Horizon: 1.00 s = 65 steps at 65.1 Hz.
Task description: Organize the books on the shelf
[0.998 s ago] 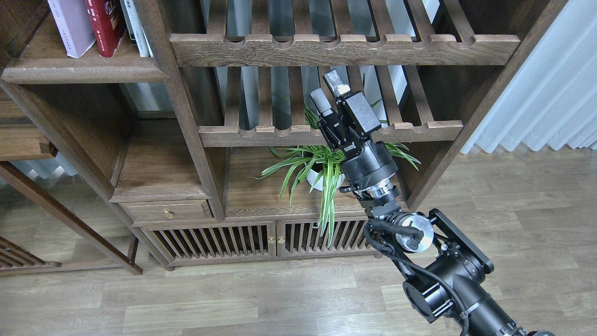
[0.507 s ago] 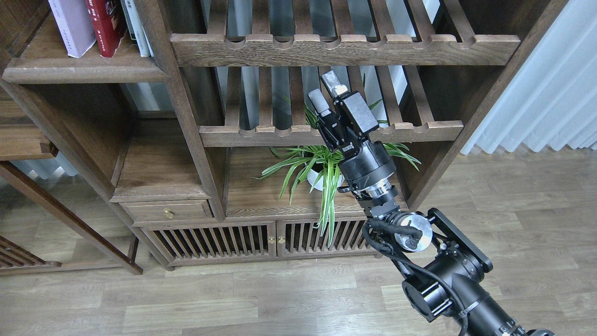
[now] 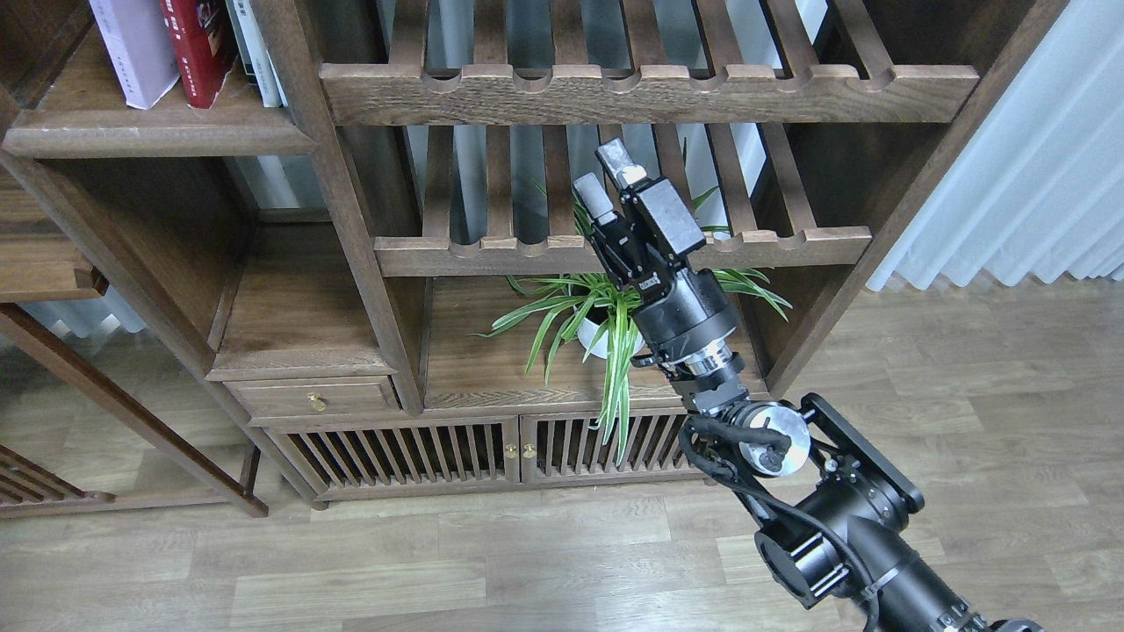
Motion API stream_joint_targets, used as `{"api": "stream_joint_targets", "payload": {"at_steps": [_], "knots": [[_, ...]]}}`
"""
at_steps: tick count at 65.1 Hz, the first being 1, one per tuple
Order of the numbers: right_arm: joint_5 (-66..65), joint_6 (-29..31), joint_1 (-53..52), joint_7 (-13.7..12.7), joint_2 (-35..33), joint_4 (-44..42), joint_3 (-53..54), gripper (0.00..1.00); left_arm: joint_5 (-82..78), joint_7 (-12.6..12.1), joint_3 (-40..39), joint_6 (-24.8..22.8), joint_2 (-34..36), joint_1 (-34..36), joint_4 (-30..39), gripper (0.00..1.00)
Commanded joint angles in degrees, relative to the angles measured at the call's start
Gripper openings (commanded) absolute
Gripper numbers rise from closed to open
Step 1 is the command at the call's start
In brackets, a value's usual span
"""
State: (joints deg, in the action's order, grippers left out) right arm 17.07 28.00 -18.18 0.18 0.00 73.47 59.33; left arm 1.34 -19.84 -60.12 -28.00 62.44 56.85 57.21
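Observation:
At the top left a pale white-lavender book (image 3: 136, 48) and a red book (image 3: 204, 44) lean on the dark wooden shelf (image 3: 149, 132). The maroon book with white characters is that red one. My right gripper (image 3: 604, 175) is open and empty, raised in front of the slatted racks in the middle of the bookcase, far right of the books. My left gripper is not in view.
Thin white-spined books (image 3: 255, 48) stand right of the red one. Slatted racks (image 3: 650, 88) span the bookcase's middle. A potted spider plant (image 3: 606, 320) sits just behind my right arm. A drawer (image 3: 312, 399) and slatted doors (image 3: 492, 452) are below. White curtain (image 3: 1036, 158) at right.
My right gripper has drifted slightly left and a little down, still open. The books have not moved.

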Motion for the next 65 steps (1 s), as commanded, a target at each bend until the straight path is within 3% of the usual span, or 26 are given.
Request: {"api": "stream_joint_targets", "payload": {"at_steps": [1, 26, 29, 30, 50, 65], "knots": [[-0.02, 0.00, -0.02, 0.00, 0.00, 0.01, -0.09, 0.77, -2.65, 0.33, -0.43, 0.00, -3.37, 1.25, -2.28, 0.05], [-0.02, 0.00, 0.16, 0.00, 0.00, 0.10, -0.18, 0.77, -11.27, 3.49, -0.43, 0.00, -12.51, 7.31, -10.54, 0.05], [-0.02, 0.00, 0.16, 0.00, 0.00, 0.10, -0.18, 0.77, -12.14, 4.90, -0.34, 0.00, -12.86, 7.31, -11.24, 0.05], [-0.02, 0.00, 0.25, 0.00, 0.00, 0.10, -0.18, 0.77, -13.45, 6.64, -0.17, 0.00, -13.47, 7.31, -11.85, 0.05], [-0.02, 0.00, 0.42, 0.00, 0.00, 0.10, -0.18, 0.77, -19.44, 14.56, 0.45, 0.00, -16.82, 7.23, -14.58, 0.05], [-0.02, 0.00, 0.42, -0.09, 0.00, 0.10, -0.18, 0.77, -21.37, 15.09, 0.54, 0.00, -19.72, 7.31, -14.85, 0.05]]}}
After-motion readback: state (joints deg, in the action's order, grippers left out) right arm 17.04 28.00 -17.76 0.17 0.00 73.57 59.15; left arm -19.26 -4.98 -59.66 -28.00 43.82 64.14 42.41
